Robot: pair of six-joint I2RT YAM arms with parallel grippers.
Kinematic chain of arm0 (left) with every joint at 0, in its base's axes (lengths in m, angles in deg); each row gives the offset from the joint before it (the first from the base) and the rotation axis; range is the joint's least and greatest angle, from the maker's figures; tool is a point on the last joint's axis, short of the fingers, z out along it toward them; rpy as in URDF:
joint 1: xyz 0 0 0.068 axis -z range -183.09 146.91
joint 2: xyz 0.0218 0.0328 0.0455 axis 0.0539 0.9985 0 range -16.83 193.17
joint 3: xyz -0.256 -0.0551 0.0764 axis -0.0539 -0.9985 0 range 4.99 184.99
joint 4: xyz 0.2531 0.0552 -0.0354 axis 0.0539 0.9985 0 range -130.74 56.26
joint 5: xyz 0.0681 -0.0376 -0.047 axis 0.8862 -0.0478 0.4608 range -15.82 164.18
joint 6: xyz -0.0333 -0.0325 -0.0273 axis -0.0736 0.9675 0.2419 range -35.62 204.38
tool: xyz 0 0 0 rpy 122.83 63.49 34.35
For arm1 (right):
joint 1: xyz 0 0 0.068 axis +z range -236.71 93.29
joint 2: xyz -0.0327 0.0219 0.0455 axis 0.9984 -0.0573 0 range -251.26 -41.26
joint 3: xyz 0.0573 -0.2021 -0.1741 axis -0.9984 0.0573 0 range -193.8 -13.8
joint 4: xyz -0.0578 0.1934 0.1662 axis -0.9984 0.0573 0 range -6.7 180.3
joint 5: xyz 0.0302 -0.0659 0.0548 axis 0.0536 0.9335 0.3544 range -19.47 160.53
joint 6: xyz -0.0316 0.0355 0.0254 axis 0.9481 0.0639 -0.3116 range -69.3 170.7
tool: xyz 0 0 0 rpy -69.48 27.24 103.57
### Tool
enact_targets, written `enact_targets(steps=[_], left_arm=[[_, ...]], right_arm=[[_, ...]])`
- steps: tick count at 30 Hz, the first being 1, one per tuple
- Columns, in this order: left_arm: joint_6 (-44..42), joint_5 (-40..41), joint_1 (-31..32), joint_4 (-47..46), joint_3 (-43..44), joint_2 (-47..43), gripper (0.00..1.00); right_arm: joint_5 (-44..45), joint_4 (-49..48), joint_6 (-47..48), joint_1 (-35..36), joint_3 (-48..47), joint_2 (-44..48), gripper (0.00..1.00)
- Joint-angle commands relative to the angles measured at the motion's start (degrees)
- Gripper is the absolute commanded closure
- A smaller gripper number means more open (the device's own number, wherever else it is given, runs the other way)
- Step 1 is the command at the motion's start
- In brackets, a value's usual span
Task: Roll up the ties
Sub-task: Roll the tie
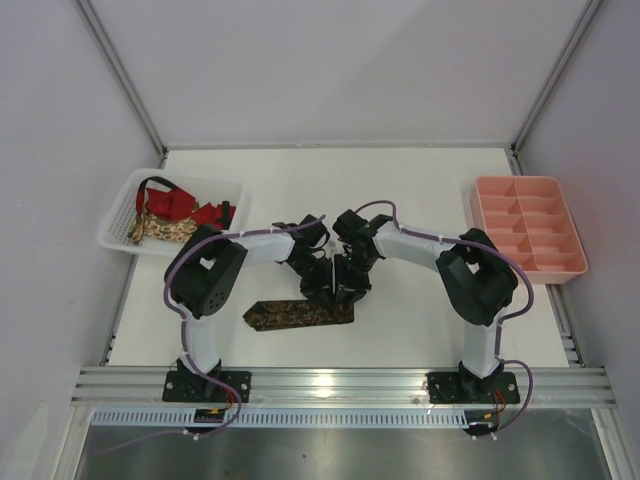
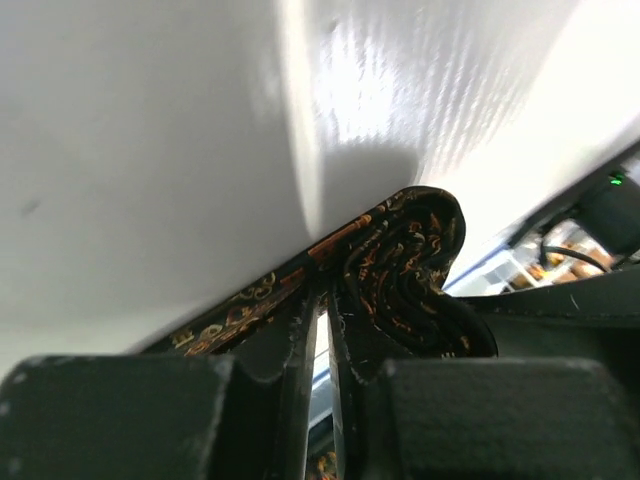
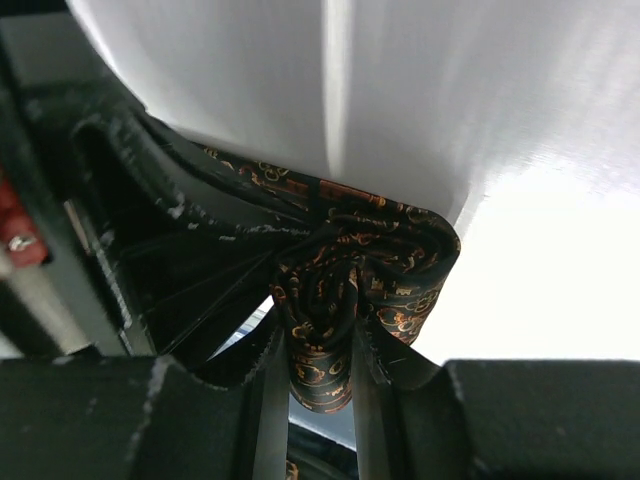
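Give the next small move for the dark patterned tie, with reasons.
Probably roll the bundle leftward along the dark brown gold-speckled fabric necktie: left gripper and right gripper both pinch its small rolled end, while a flat pointed length lies unrolled on the table.

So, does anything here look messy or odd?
Yes: the dark patterned tie is bunched into crumpled folds in the right tool, not a neat roll. The other ties sit tangled in the white basket.

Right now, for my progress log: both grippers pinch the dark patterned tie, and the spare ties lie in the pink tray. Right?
No: the top external view shows the spare ties in the white basket, not the pink tray. The left gripper and right gripper do pinch the dark patterned tie.
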Motion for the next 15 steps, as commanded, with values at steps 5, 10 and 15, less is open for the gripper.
enact_targets(steps=[5, 10, 15], left_arm=[[-4.2, 12.1, -3.7, 2.2, -5.7, -8.8, 0.85], [-3.1, 11.5, -4.9, -0.3, -11.9, -12.2, 0.99], [-0.3, 9.6, -4.8, -4.7, -15.9, -10.7, 0.99]], right_arm=[[10.3, -2.8, 3.7, 3.2, -0.5, -6.9, 1.00], [12.4, -0.4, 4.9, 4.9, -2.7, -8.7, 0.95], [14.6, 2.2, 5.3, 6.7, -6.2, -9.9, 0.79]])
